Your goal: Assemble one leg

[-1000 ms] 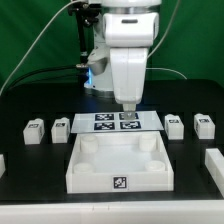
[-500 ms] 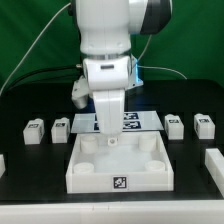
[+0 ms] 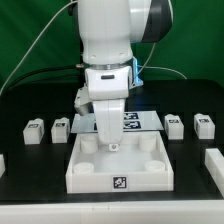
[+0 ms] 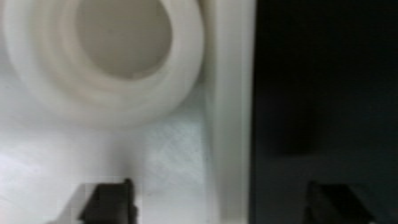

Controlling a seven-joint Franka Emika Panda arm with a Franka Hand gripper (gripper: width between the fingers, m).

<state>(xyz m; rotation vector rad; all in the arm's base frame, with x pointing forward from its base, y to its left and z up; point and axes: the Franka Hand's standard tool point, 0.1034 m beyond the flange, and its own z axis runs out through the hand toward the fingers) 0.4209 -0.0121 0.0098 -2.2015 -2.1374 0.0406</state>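
Four small white legs stand on the black table in the exterior view: two at the left [image 3: 35, 130] [image 3: 61, 127] and two at the right [image 3: 174, 124] [image 3: 204, 125]. My gripper [image 3: 106, 140] hangs low over the middle of the back wall of the large white tray [image 3: 90, 180]. In the wrist view the gripper [image 4: 217, 205] is open and holds nothing. Its dark fingertips [image 4: 111, 200] stand on either side of the tray's back wall [image 4: 228, 120], next to a round corner socket [image 4: 107, 50]. No leg shows in the wrist view.
The marker board [image 3: 145, 121] lies behind the tray, partly hidden by the arm. White parts show at the exterior view's right edge [image 3: 214, 160] and left edge [image 3: 2, 162]. Cables run behind the arm.
The arm has swung from above the marker board to the exterior view's left and come down over the middle of the tray's back wall. In the last half second it shifted only slightly.
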